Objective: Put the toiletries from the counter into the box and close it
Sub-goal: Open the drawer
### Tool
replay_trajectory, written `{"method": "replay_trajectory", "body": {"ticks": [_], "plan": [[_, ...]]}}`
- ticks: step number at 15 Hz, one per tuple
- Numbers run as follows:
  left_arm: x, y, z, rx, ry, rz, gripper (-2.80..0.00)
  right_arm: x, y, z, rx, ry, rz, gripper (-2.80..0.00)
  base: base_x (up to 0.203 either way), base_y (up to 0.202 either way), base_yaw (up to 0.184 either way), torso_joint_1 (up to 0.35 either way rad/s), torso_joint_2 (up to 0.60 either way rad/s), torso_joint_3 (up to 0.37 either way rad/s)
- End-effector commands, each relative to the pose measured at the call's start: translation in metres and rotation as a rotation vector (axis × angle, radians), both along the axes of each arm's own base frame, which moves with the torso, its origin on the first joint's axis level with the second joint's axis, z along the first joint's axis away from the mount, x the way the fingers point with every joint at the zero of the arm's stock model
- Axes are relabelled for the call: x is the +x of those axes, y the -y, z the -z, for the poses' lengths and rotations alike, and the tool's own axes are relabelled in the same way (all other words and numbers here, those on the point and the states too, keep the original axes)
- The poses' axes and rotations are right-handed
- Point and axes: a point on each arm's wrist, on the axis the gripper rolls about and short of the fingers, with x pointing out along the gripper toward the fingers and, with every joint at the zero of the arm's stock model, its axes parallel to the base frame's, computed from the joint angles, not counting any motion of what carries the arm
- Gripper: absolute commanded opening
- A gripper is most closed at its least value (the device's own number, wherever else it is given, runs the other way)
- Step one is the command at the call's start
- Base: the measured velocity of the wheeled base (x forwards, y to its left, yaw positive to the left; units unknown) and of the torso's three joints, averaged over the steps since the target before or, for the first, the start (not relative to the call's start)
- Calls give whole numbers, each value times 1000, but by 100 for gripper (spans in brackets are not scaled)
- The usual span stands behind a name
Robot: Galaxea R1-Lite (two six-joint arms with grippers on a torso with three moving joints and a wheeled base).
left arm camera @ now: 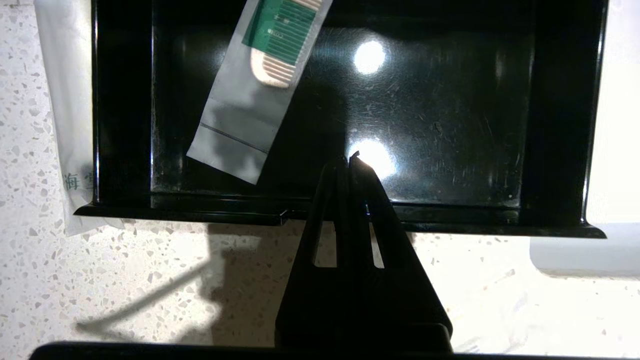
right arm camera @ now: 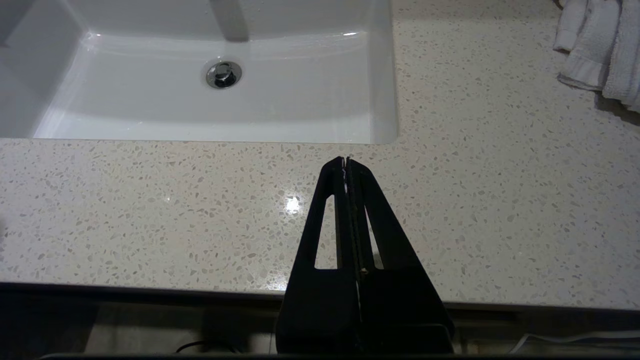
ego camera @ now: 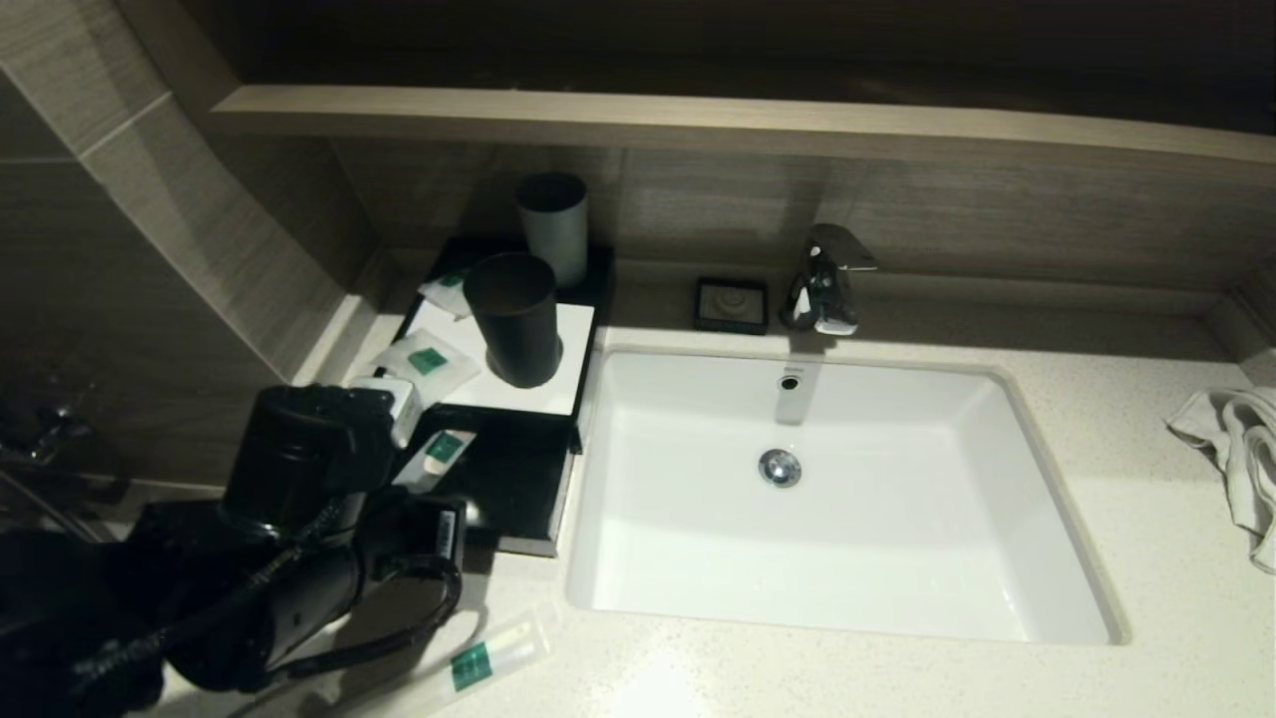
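One speckled counter point(ego camera: 1097, 499) surrounds a white sink point(ego camera: 897, 558).

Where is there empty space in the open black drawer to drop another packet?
The glossy black pull-out drawer is mostly bare: only the translucent comb sachet with a green label lies in it, towards one side wall. The shut left gripper hangs over the drawer's front lip. The box's white top panel is crowded with sachets and the black cup.

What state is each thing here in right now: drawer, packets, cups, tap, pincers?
Drawer: pulled out, open.
Comb sachet: lying in the drawer.
Long sachet: on the counter.
Two square sachets: on the box's white top.
Black cup: upright.
Tap: no water running.
Left pincer: shut, empty.
Right pincer: shut, empty.
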Motion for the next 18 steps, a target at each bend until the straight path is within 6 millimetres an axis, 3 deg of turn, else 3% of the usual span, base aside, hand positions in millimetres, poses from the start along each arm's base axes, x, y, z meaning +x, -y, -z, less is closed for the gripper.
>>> {"method": "replay_trajectory", "body": {"ticks": [1, 18], "plan": [[3, 2, 5, 10, -17, -2, -280, 0, 0, 0, 1, -2, 0, -280, 0, 0, 0, 0, 0, 0], [12, -1, 27, 47, -110, -23, -280, 0, 0, 0, 1, -2, 0, -280, 0, 0, 0, 0, 0, 0]]}}
